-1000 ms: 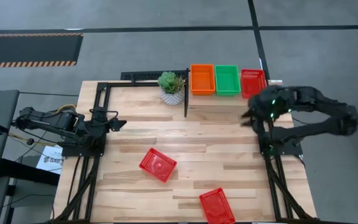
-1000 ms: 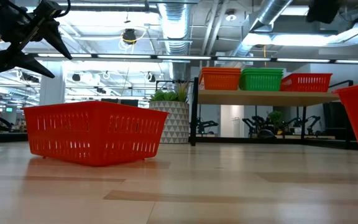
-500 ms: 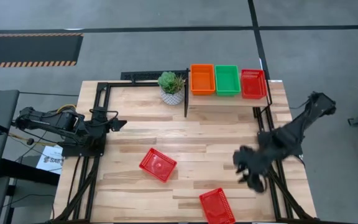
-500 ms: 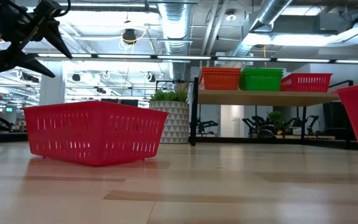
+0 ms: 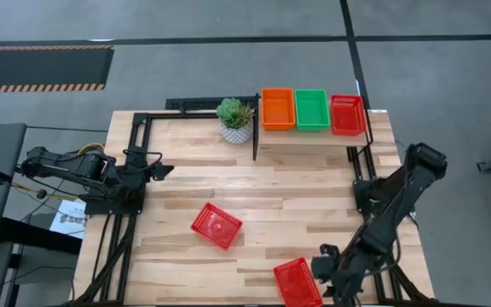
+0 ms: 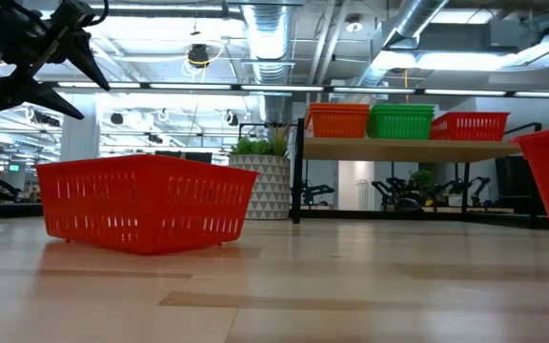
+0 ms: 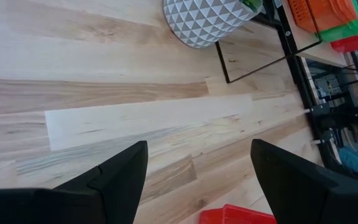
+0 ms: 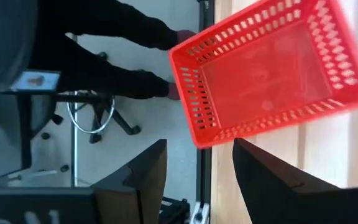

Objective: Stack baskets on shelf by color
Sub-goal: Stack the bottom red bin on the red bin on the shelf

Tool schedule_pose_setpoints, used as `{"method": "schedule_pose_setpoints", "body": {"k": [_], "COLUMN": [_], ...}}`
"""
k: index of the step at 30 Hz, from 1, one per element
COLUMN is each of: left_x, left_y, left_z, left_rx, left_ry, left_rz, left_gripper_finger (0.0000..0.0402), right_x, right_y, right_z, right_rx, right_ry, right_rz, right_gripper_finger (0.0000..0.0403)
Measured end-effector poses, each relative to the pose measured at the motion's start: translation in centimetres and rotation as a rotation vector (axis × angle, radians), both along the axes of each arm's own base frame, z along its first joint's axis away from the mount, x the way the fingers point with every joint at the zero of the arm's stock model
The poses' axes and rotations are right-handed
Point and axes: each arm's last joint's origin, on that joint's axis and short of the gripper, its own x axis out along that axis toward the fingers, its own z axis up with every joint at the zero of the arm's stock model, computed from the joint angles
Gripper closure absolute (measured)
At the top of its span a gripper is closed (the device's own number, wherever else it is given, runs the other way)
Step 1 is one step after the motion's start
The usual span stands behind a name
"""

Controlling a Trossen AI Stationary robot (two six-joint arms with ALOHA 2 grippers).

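Observation:
The shelf (image 5: 314, 136) stands at the table's far right and carries an orange basket stack (image 5: 277, 108), a green one (image 5: 311, 109) and a red one (image 5: 347, 114). Two red baskets rest on their bottoms on the table: one in the middle (image 5: 216, 225), one at the near edge (image 5: 297, 281). My right gripper (image 5: 324, 264) is open just right of the near basket, which shows ahead of its fingers in the right wrist view (image 8: 272, 68). My left gripper (image 5: 160, 169) waits open at the table's left, high above the wood (image 6: 46, 52).
A plant in a white patterned pot (image 5: 235, 119) stands left of the shelf. The shelf's black frame leg (image 7: 253, 62) rises beside it. A person in dark clothes (image 8: 117, 25) and an office chair show beyond the table's near edge.
My right gripper has swung from beside the shelf's red stack toward the table's near edge and now stands by the near red basket. The baskets have stayed where they were.

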Motion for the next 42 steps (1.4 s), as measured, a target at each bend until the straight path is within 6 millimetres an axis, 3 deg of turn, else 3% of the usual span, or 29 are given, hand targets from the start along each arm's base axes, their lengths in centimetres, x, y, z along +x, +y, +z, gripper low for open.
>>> {"method": "schedule_pose_setpoints", "body": {"k": [10, 21, 32, 42], "left_x": [0.0, 0.0, 0.0, -0.2], "left_y": [-0.1, -0.2, -0.2, -0.2], "left_z": [-0.1, -0.1, -0.1, -0.3], "left_rx": [-0.027, -0.041, -0.047, -0.048], "left_ry": [0.009, 0.015, 0.018, 0.045], "left_rz": [-0.026, -0.042, -0.051, -0.056], "left_gripper_finger": [0.0128, 0.0128, 0.0128, 0.0128], "right_x": [1.8, 1.3, 1.9, 2.6], "right_y": [3.5, 7.2, 7.6, 8.4], "right_z": [-2.5, -5.5, -6.4, -7.2], "right_rx": [-0.099, -0.189, -0.299, -0.279], "right_ry": [-0.042, -0.017, -0.041, -0.105], "right_rz": [0.193, 0.286, 0.24, 0.262], "right_gripper_finger": [0.02, 0.0201, 0.0201, 0.0201]}}
